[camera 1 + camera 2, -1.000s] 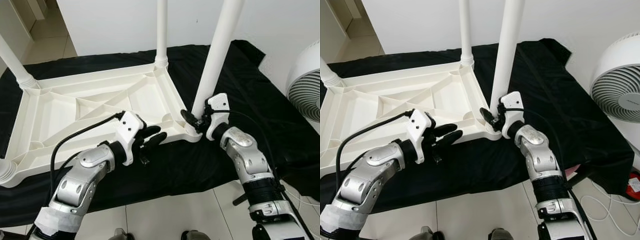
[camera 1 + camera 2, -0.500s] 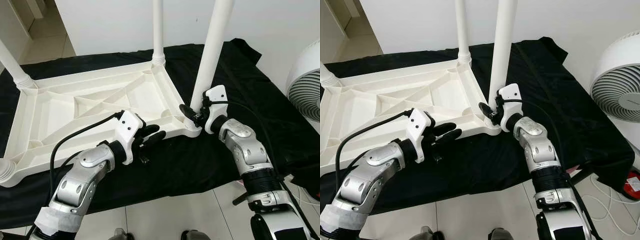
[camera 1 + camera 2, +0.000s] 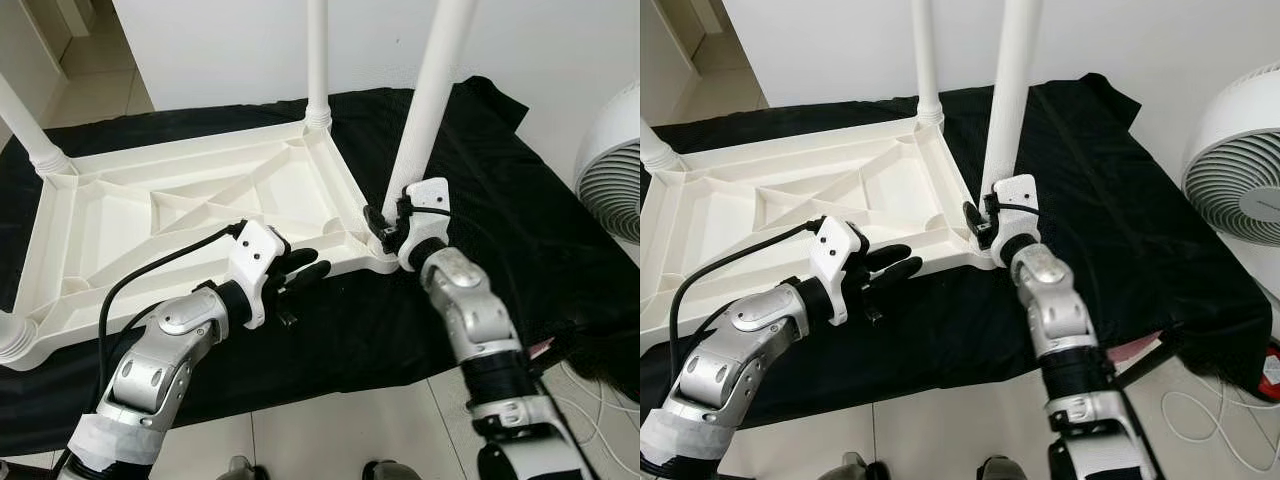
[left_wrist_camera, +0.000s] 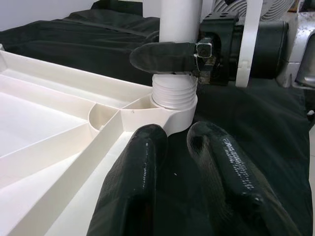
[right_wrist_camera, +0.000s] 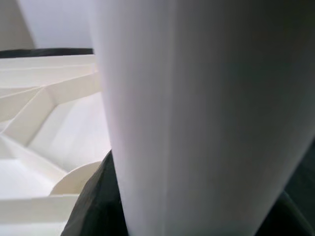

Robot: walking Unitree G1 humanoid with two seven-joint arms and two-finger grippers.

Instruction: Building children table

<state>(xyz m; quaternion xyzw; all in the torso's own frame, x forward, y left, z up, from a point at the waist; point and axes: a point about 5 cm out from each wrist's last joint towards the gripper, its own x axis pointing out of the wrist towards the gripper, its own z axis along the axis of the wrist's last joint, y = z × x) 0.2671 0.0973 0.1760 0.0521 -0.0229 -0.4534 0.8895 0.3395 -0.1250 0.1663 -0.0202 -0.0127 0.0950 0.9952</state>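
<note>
Black cloth [image 3: 480, 170] on the work table carries the upturned white table top [image 3: 150, 215]. Right gripper [image 3: 385, 228]: jaws clamped round the near-right table leg [image 3: 425, 100], just above its socket. Left gripper [image 3: 300, 272]: jaws slightly parted, empty, just beside the top's near edge.

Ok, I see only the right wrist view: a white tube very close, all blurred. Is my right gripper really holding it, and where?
Observer: Yes. The right gripper is shut on the table leg, low down, just above its threaded base at the near right corner of the upturned table top.
Operator: And the left gripper?
Observer: The left gripper is open, holding nothing, over the black cloth beside the table top's near rim.
Operator: Do the other corners have legs?
Observer: Yes, each of the three has one, like the far leg.
</note>
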